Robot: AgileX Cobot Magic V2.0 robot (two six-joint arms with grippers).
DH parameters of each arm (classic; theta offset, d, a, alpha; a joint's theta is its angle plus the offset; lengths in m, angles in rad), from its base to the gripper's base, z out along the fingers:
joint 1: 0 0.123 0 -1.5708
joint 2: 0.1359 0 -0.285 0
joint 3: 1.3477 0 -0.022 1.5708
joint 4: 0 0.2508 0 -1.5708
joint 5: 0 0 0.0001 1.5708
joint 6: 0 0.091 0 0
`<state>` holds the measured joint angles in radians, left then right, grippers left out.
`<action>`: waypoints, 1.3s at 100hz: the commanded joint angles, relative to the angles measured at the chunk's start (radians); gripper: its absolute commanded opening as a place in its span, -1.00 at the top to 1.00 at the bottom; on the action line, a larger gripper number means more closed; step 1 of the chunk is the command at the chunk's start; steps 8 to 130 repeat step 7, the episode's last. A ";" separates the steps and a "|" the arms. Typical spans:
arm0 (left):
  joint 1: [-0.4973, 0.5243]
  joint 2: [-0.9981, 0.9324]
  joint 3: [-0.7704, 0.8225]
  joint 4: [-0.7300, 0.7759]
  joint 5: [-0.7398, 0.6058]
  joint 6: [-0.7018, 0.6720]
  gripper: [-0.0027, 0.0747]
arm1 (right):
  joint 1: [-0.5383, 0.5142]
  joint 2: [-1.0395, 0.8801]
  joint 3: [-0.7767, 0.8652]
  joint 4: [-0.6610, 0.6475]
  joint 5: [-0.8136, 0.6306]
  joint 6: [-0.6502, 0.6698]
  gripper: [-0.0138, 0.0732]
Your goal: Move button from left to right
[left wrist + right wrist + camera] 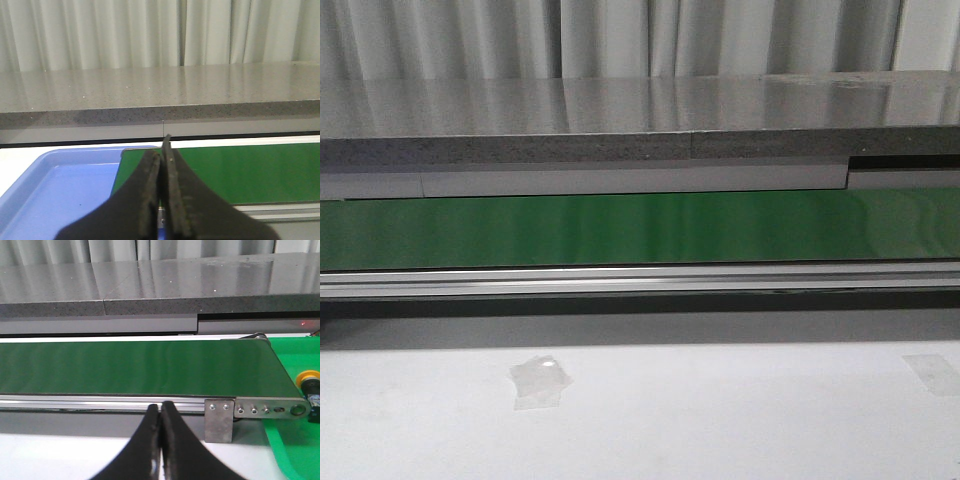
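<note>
The button [311, 390] shows only at the edge of the right wrist view: a yellow-orange round cap on a black body with a blue-white part, lying in a green tray [295, 440] just past the belt's end. My right gripper [160, 407] is shut and empty, in front of the belt's rail, well apart from the button. My left gripper [162, 150] is shut and empty, over the edge of a blue tray [60, 185] at the belt's other end. Neither gripper shows in the front view.
A green conveyor belt [640, 228] runs across, with an aluminium rail [640, 280] along its front and a metal end bracket [219, 420]. A grey stone counter [640, 120] and curtains stand behind. The white table [720, 420] carries clear tape patches [540, 378].
</note>
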<state>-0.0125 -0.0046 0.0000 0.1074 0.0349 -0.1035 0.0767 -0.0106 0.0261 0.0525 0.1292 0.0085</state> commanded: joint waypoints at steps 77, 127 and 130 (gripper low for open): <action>0.001 -0.028 0.044 -0.001 -0.080 -0.010 0.98 | 0.001 -0.019 -0.014 -0.010 -0.083 0.001 0.83; 0.001 -0.028 0.044 -0.001 -0.080 -0.010 0.98 | 0.001 -0.019 -0.014 -0.010 -0.083 0.001 0.83; 0.001 -0.028 0.044 -0.001 -0.080 -0.010 0.98 | 0.001 -0.019 -0.014 -0.010 -0.083 0.001 0.83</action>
